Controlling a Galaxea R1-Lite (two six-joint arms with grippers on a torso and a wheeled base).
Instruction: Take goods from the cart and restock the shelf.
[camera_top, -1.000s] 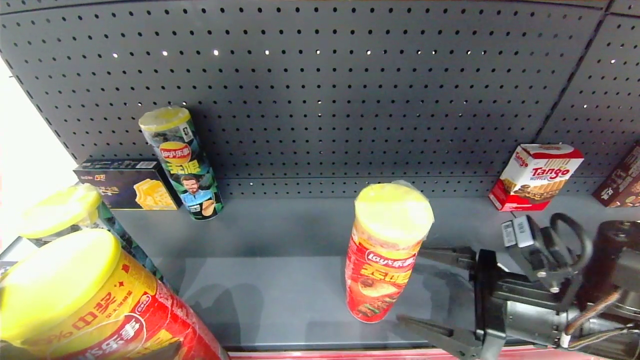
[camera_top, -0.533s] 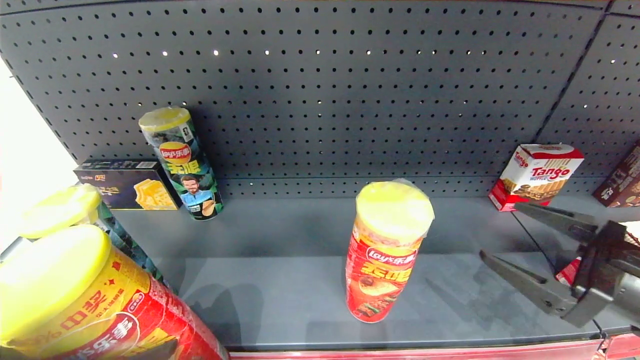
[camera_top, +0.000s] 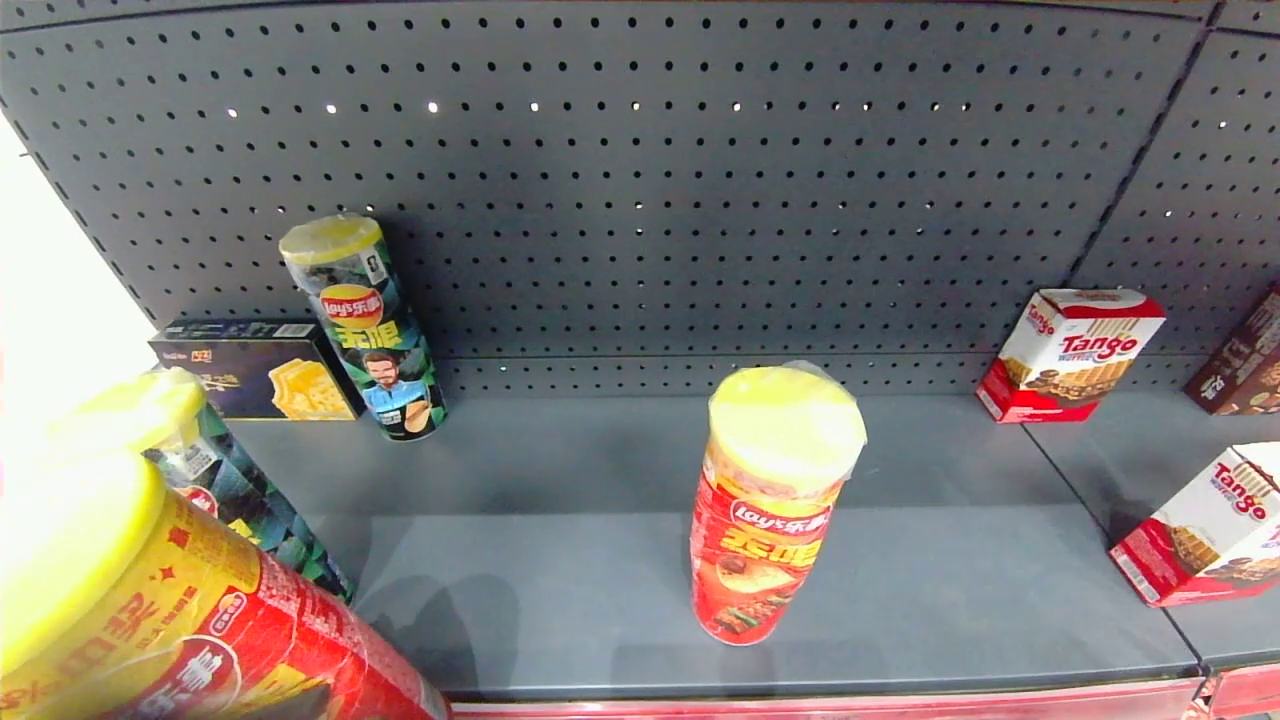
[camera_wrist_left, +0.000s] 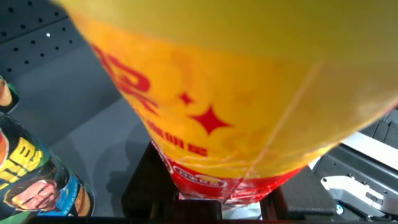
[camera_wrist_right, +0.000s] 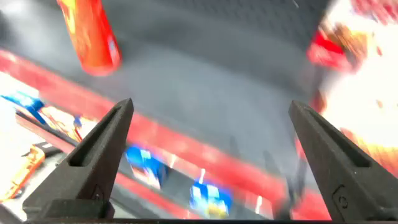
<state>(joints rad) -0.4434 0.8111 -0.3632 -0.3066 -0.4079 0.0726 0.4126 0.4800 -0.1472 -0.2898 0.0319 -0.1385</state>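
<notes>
You have two red chip cans here. The upright red can (camera_top: 772, 505) stands mid-shelf, near the front of the shelf (camera_top: 560, 600). The tilted red can (camera_top: 170, 620) is low on your left, grasped by the left gripper (camera_wrist_left: 214, 202). There are two green chip cans. The back green can (camera_top: 365, 330) stands against the pegboard just beside one dark box (camera_top: 255, 368), and the front green can (camera_top: 235, 490) is behind the tilted one. On the right are two wafer boxes, the rear wafer box (camera_top: 1075, 350) and the front wafer box (camera_top: 1200, 530), plus one brown box (camera_top: 1245, 365). Your right gripper (camera_wrist_right: 211, 104) is spread wide, holding nothing.
</notes>
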